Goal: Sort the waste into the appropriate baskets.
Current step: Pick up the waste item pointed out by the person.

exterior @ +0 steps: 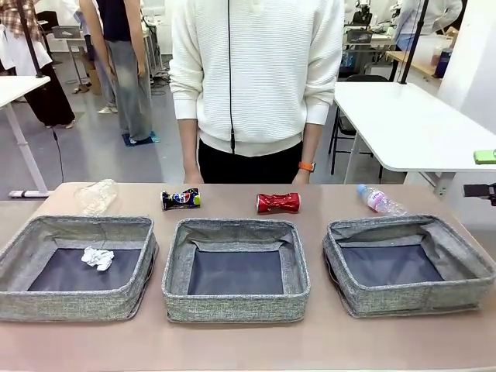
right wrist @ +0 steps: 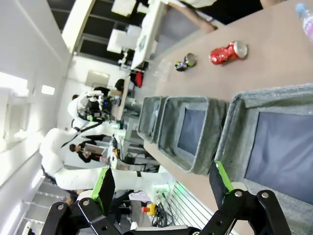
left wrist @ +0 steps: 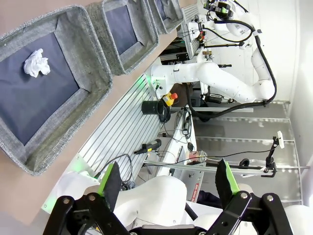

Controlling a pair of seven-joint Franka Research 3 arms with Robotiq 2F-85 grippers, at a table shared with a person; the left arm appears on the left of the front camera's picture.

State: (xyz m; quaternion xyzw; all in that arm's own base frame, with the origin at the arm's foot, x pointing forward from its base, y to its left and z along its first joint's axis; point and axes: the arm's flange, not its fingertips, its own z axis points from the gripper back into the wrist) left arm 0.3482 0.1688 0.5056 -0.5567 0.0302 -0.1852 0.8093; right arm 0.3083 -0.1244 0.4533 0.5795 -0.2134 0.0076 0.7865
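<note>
Looking across the brown worktop (exterior: 232, 345), we see three square grey woven-fabric bins with low soft walls in one row on the robot's side: the left bin (exterior: 70, 304), the middle bin (exterior: 232, 306) and the right bin (exterior: 418, 298). The small white paper wad (exterior: 98, 258) lies on the dark base of the left bin, so we judge that this bin is meant for paper and that one piece is done. The other waste lies in a line behind the bins, well apart from each other, probably so that each piece can be taken alone: the wrinkly clear plastic piece (exterior: 97, 197) behind the left bin, the dented dark-blue can (exterior: 180, 199) and the dented red can (exterior: 278, 203) on their sides behind the middle bin, and the small clear bottle with pink label and blue cap (exterior: 380, 201) lying behind the right bin. The person in a white sweater (exterior: 256, 77) stands at the far edge with hands down and touches nothing. The left claw (left wrist: 168, 176) has its jaws wide apart and holds nothing, and it is away from the bins. The right claw (right wrist: 161, 176) is also spread and empty, near the right bin's outer wall. We think both are held back and spread to be ready for the first pick, perhaps the bottle for the right arm.
</note>
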